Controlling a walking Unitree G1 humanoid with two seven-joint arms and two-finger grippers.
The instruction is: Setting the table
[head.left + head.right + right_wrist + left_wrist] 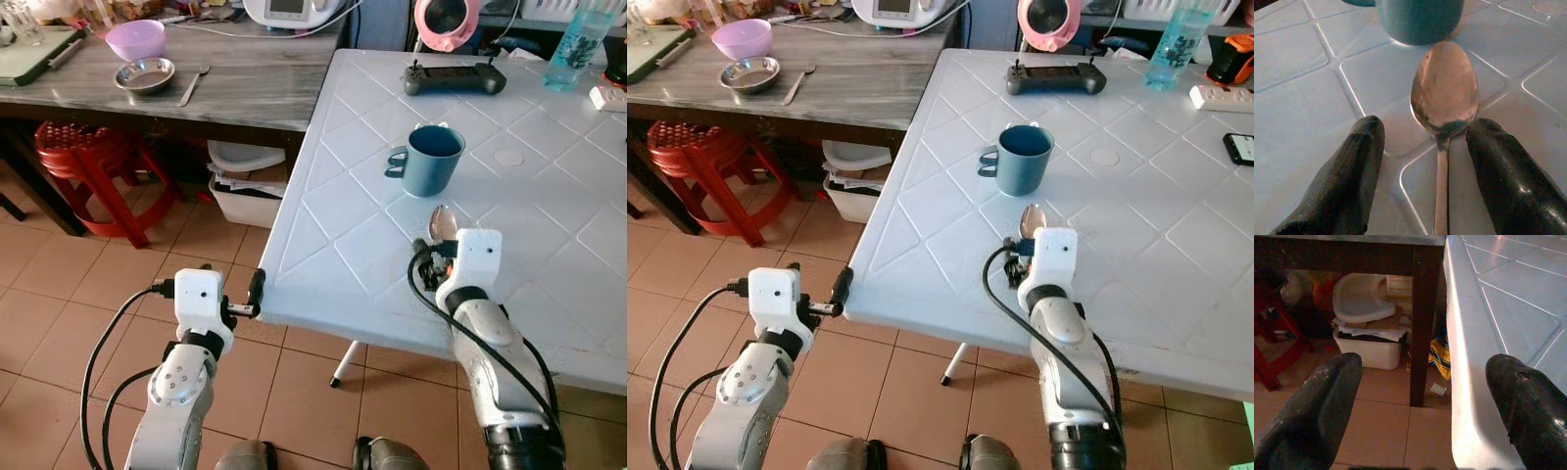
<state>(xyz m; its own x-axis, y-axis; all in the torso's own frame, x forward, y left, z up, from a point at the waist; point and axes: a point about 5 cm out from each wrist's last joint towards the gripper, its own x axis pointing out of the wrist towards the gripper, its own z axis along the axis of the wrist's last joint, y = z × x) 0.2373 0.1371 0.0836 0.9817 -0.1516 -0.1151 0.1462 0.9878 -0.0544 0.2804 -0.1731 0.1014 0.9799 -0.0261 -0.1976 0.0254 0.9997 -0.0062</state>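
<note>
White plastic table (343, 245): in the left eye view it carries a blue mug (429, 160) with a metal spoon (443, 223) lying just in front of it, bowl toward the mug.
Right gripper (431, 257): it is low over the spoon's handle, near the table edge facing the robot.
Left gripper (253, 292): it is at the table's corner, beside the edge.
Right eye view: a black controller (1056, 77), a clear bottle (1176, 44) and a white power strip (1221, 96) lie on the far side, well apart from the mug; on the grey wooden counter (872, 83) are a purple bowl (743, 38), a steel dish (750, 73) and a fork (797, 84).
Left wrist view: the two fingers are spread with nothing between them; the table's rim passes between them.
Right wrist view: the fingers (1347, 181) are apart, one on each side of the spoon, not gripping it; the spoon lies flat on the table.
Step, as I judge: placing the spoon beside the mug; the fingers should leave straight back without touching the handle.
In the way: the mug is very near the spoon's bowl, so a push forward could knock it.
</note>
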